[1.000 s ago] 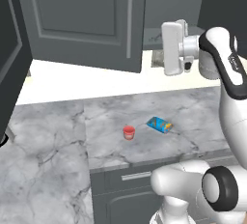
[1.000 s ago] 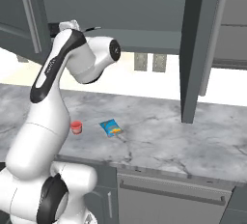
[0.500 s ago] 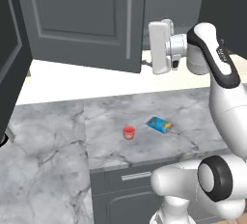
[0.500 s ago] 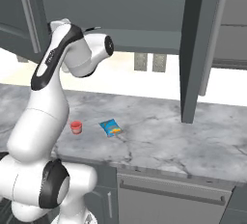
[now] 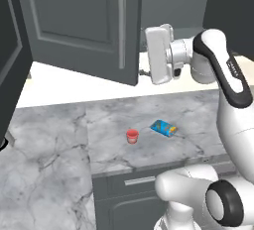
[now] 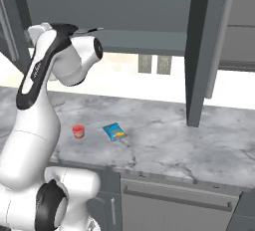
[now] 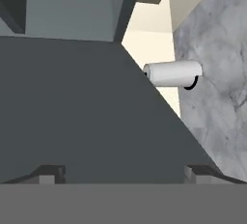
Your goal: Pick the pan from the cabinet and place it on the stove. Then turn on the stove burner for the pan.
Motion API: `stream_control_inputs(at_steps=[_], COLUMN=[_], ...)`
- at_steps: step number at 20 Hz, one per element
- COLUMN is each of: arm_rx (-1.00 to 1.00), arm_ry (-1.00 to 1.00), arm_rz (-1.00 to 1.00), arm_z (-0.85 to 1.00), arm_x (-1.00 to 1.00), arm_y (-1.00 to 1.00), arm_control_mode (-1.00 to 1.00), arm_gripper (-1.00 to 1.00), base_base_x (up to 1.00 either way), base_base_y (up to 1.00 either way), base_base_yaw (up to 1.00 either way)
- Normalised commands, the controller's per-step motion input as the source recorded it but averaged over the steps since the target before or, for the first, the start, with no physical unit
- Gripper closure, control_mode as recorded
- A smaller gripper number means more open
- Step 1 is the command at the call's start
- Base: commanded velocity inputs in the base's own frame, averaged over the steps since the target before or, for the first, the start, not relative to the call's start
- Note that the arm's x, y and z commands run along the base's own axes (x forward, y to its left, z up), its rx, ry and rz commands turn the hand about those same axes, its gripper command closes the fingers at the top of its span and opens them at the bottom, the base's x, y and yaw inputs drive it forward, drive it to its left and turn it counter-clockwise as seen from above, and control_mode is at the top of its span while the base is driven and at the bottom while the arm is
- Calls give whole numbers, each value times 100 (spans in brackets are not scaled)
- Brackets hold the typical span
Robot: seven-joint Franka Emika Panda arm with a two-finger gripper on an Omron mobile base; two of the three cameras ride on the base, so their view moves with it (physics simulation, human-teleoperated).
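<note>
From the left base view, the cabinet [image 5: 84, 26] has one matte dark grey door swung open, a recessed panel cut into it and one slim vertical silver bar handle [image 5: 121, 28] near its free edge. The white arm reaches up so that the boxy hand sits just beside that door's lower corner; the gripper [image 5: 143, 71] points toward the door edge and its fingers are too small here to judge. Below, the grey-veined marble counter [image 5: 49, 149] lies smooth and wide, carrying one small red cup [image 5: 132, 136] and one blue snack packet [image 5: 163, 128], near each other but apart, with bare stone all round them.

From the right base view, a second open door [image 6: 201, 51] juts edge-on toward the camera, leaving a broad gap between it and the arm. The open inside of the cabinet spans the top. Two grey wall outlets [image 6: 153, 63] sit side by side on the cream wall.

In the hand view, the two dark fingertips [image 7: 48, 174] stand wide apart with nothing between them, close against a plain grey door face. One white paper towel roll [image 7: 172, 73] shows beyond the door's slanted edge. A dark bit of the pan can be seen at the top.
</note>
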Motion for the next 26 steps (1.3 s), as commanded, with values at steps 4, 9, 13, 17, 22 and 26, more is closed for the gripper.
stream_control_inputs(at_steps=[4, 9, 13, 17, 22, 26], arm_rx=[0, 0, -1, 0, 0, 1], arm_ry=[-5, -3, 0, 0, 0, 2], arm_rz=[12, 12, 13, 13, 13, 11], arm_z=[-8, -11, -11, -9, -4, -2], arm_x=[-100, -96, -82, -68, -41, -17], arm_y=[97, 100, 100, 98, 89, 34], arm_control_mode=[-100, -100, -100, -100, -100, -100], arm_gripper=[-100, -100, -100, -100, -100, -100], base_base_x=[0, 0, 0, 0, 0, 0], base_base_y=[0, 0, 0, 0, 0, 0], base_base_yaw=[0, 0, 0, 0, 0, 0])
